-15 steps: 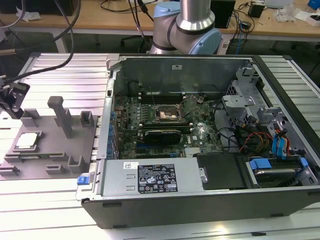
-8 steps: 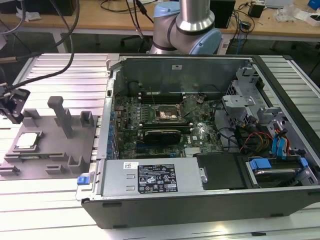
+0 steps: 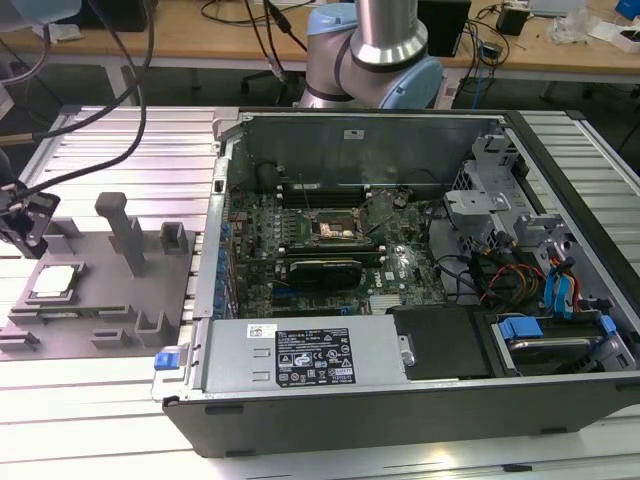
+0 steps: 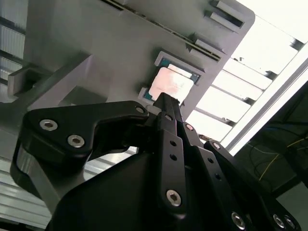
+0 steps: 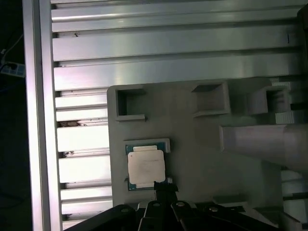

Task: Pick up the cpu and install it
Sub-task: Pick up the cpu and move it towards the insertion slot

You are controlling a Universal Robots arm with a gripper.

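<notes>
You have the gripper poised over the grey plastic fixture tray at the exterior view's left, its slim black jaws seemingly pressed together and holding nothing, their tip at the near edge of the cpu. The cpu, a flat, near-square chip with a matte silvery lid on a green-edged board, lies level in its shallow recess straight ahead of the jaws, with no long axis to favour. The dark metal-framed socket sits well apart, inside the open computer case.

cpu: seated in grey tray recess | jaws: at cpu's edge
</notes>
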